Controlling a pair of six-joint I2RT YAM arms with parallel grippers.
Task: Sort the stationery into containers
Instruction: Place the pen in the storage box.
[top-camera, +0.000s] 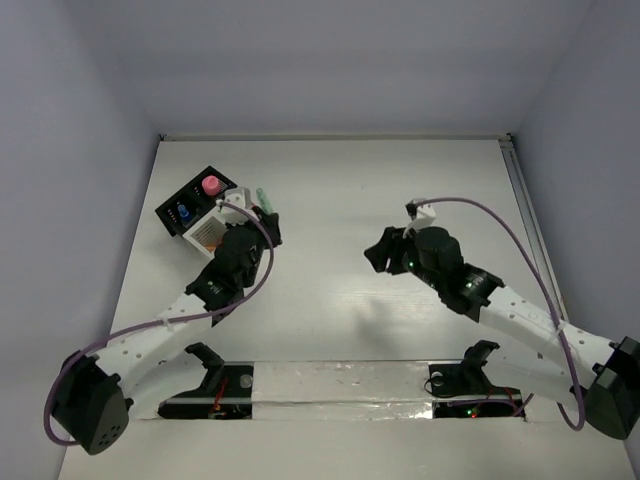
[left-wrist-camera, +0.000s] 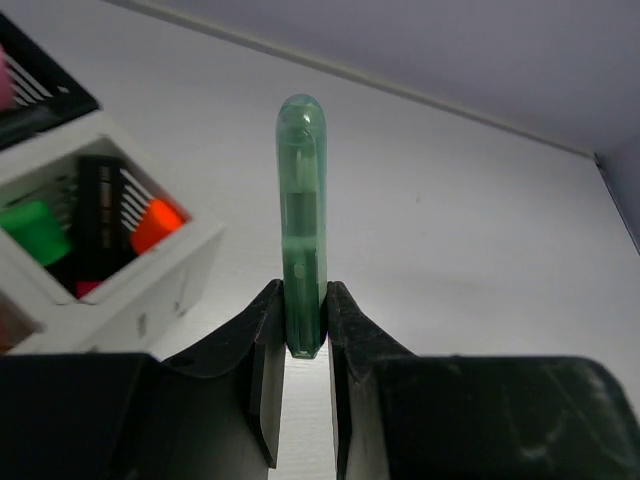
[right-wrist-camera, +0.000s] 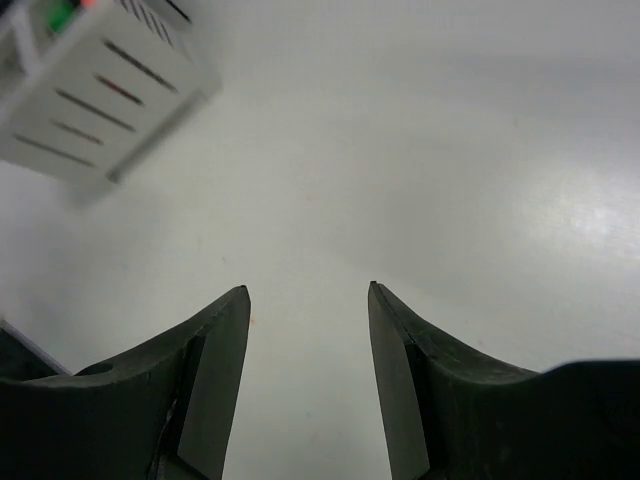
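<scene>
Left wrist view, centre: the left gripper (left-wrist-camera: 303, 335) pinches a smooth, translucent mint-green marker (left-wrist-camera: 301, 200) with a rounded cap, clear of the matte table (left-wrist-camera: 480, 250). At left, the white slatted box (left-wrist-camera: 160, 285) holds green and orange highlighters (left-wrist-camera: 150, 225). The right gripper (right-wrist-camera: 308, 300) hangs with jaws apart, holding nothing.

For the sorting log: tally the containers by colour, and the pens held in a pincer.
Black container: 1
White container: 1
Green pen held in the left pincer: 1
Total: 3
</scene>
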